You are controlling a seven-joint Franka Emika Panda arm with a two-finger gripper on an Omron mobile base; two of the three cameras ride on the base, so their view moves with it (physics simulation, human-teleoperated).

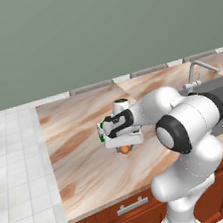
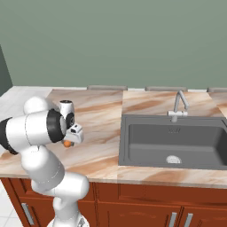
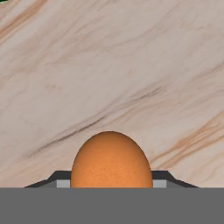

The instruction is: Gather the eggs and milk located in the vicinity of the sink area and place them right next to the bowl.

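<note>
My gripper (image 1: 124,146) is shut on the orange egg (image 1: 125,150), holding it low over the marble counter (image 1: 86,163) to the left of the sink (image 2: 175,142). In the hand view the egg (image 3: 110,159) sits between the two fingertips (image 3: 61,180), with bare counter beyond it. From the right base the egg (image 2: 67,143) peeks out under the gripper (image 2: 68,141). A green and white bit of the milk carton (image 1: 101,131) shows just behind the hand, mostly hidden by it. The bowl is out of view.
The dark sink basin has a round drain (image 2: 173,159) and a slim silver tap (image 2: 179,104) at its back edge. The counter ends at a front edge above red-brown cabinets (image 1: 128,209). White floor tiles (image 1: 18,168) lie to the left.
</note>
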